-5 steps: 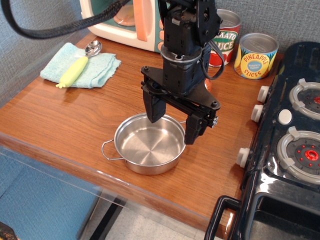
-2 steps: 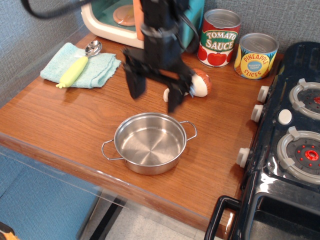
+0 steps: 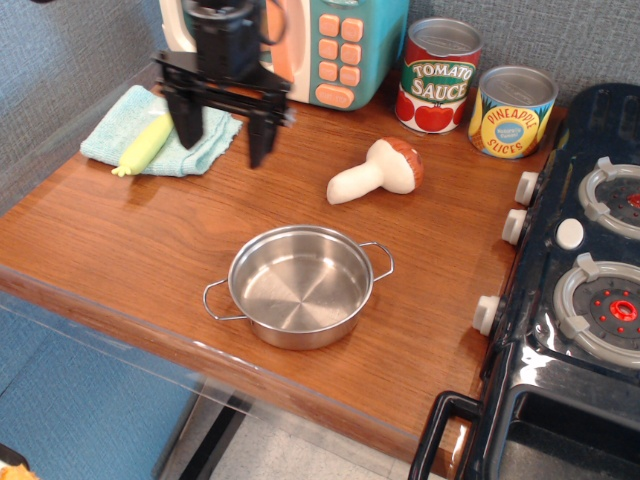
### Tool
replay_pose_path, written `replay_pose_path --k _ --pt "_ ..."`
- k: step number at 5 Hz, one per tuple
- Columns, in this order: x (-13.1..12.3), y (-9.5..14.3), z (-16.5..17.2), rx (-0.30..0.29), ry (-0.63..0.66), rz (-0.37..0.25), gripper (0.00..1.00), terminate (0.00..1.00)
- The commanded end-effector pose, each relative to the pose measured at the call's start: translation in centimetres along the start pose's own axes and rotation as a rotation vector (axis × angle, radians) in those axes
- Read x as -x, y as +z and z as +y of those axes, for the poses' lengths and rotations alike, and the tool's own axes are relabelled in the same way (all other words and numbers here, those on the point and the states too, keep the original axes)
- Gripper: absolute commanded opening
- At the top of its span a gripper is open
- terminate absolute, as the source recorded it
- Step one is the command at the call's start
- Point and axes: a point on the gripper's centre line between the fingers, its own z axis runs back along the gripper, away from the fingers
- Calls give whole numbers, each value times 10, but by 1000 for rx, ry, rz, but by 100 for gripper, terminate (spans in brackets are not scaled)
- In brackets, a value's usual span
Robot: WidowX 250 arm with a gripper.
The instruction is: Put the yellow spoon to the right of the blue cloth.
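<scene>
One camera is looking down at a wooden table (image 3: pixel 150 240). In the upper left of the frame, a black end effector (image 3: pixel 222 135) is hanging with its two fingers (image 3: pixel 260 135) spread wide apart, holding nothing. The left finger is standing over the right part of the blue cloth (image 3: pixel 120 135), just right of the yellow spoon (image 3: pixel 145 145); the right finger is standing past the cloth's right edge. The spoon is lying diagonally on the cloth, handle toward the lower left, its bowl hidden behind the end effector. A toy mushroom (image 3: pixel 375 172) is lying at centre, a steel pan (image 3: pixel 298 285) below it. Two cans (image 3: pixel 475 88) are standing along the top edge, and a black toy stove (image 3: pixel 580 260) is filling the right side.
</scene>
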Motion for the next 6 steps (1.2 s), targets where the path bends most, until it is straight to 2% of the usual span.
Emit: replay_pose_path --k 1,2,4,6 --pt "-10 4 55 -46 141 -27 100 0" --pt "-16 0 65 -61 170 -23 100 0" --pt "-19 -24 83 -86 220 33 100 0" --pt "-16 -36 94 -85 250 65 100 0"
